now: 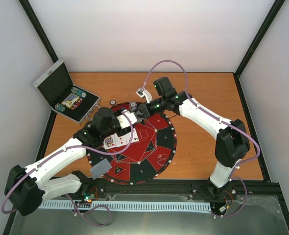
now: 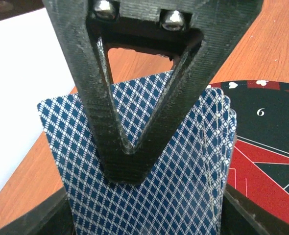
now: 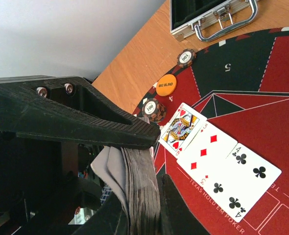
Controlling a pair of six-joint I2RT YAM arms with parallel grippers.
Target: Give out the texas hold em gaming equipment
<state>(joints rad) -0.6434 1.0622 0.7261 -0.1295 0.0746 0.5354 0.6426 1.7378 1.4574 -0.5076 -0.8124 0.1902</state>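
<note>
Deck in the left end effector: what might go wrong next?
The deck in the left end effector is splayed along one edge, so several cards might slide out together. The right end effector sits high above the three face-up cards, so it is unlikely to nudge them out of line.

Glossy paper cards (image 2: 174, 205), matt mat (image 3: 272, 122), smooth wooden table (image 2: 274, 39), shiny metal case (image 1: 56, 87).

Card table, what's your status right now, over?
Left gripper closing on the deck. Right gripper at the deck's edge, grip unclear. Three face-up cards on the mat. Nothing blocking.
</note>
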